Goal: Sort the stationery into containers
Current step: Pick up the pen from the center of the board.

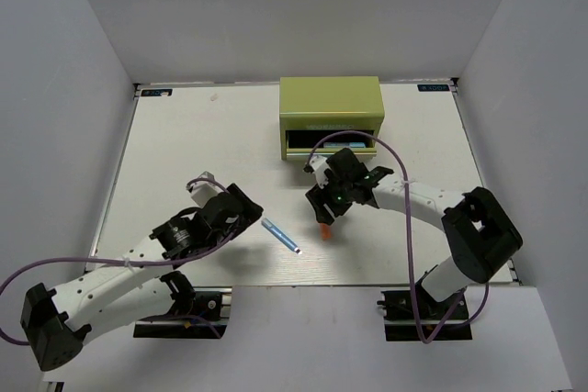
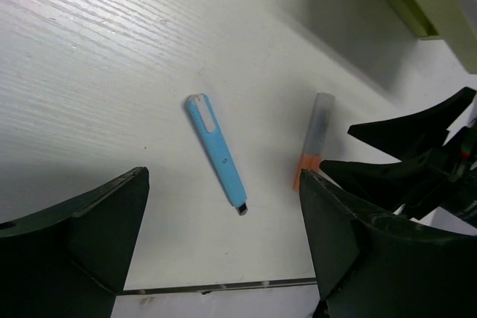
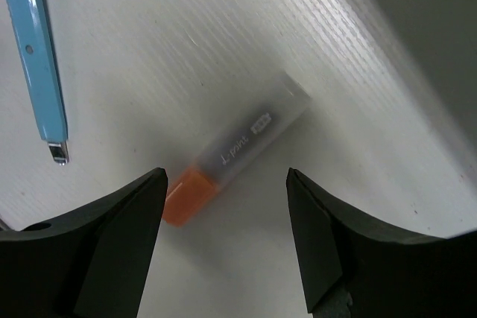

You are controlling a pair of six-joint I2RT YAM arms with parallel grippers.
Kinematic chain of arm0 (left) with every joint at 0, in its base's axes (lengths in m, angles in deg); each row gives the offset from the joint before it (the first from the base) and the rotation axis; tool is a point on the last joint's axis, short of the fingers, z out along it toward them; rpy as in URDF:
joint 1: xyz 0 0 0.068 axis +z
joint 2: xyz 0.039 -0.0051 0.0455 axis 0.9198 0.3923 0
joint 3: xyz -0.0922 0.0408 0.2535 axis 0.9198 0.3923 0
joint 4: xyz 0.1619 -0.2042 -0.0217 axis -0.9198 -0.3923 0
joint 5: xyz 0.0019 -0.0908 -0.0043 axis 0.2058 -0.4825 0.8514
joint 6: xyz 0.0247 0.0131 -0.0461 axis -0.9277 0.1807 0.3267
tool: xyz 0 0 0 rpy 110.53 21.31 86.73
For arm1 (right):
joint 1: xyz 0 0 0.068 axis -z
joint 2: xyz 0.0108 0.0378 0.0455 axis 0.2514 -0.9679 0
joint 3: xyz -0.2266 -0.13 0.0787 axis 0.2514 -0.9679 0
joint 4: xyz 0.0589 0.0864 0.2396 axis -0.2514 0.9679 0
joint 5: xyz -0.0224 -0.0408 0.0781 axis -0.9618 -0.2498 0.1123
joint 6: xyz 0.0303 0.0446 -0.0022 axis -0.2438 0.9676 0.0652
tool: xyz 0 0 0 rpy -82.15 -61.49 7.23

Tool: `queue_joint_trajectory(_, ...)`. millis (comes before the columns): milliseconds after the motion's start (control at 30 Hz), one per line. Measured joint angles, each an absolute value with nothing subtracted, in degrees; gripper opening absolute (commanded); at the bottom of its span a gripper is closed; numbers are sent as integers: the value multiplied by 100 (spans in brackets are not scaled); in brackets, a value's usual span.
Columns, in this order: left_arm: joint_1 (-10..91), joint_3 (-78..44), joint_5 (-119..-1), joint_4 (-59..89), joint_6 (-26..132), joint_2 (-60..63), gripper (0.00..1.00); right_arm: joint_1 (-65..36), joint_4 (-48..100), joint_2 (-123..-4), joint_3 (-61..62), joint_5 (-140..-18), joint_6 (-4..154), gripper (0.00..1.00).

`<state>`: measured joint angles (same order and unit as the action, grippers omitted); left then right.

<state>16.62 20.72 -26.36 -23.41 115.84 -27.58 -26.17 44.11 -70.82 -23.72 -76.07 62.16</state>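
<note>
The left pincer (image 2: 223,176) gapes empty above the blue pen (image 2: 218,154); the right pincer (image 3: 225,178), open too, hangs over the orange pen (image 3: 238,147). The 2 pens lie on the tabletop (image 1: 184,135) in front of the chest (image 1: 331,103).

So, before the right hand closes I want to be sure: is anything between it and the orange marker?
Nothing visible. The orange marker lies alone on the bare table below the right hand, whose fingers stand open. The light blue pen lies off to one side, not touching it.
</note>
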Motion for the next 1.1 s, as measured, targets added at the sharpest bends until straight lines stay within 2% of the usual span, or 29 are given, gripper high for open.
queue_joint_trajectory(100,1662,2065,-2640,-2450,11512,-2622,100,-2824,4203,-7217,-2374,-7814,6393,71)
queue_joint_trajectory(300,1662,2148,-2640,-2496,11516,-2867,100,-3122,3936,-7438,-2376,-8240,6620,71)
queue_joint_trajectory(400,1675,2273,-2640,-2498,11578,-3049,100,-3196,3818,-7554,-2402,-8457,6662,63)
queue_joint_trajectory(600,1690,2430,-2664,-2481,11652,-3118,100,-3224,3591,-7563,-2619,-8658,6780,57)
queue_joint_trajectory(733,1727,2587,-2706,-2393,11693,-3153,97,-3238,3484,-7563,-2658,-8732,6775,48)
queue_joint_trajectory(767,1730,2646,-2712,-2347,11707,-3186,95,-3238,3458,-7563,-2673,-8732,6775,40)
queue_joint_trajectory(867,1732,2817,-2734,-2168,11739,-3328,89,-3240,3407,-7552,-2702,-8619,6607,26)
queue_joint_trajectory(967,1732,2902,-2798,-1945,11805,-3381,85,-3286,3451,-7523,-2713,-8369,6334,17)
queue_joint_trajectory(1100,1732,2917,-2931,-1694,11932,-3062,85,-3349,3738,-7407,-2711,-7980,5836,13)
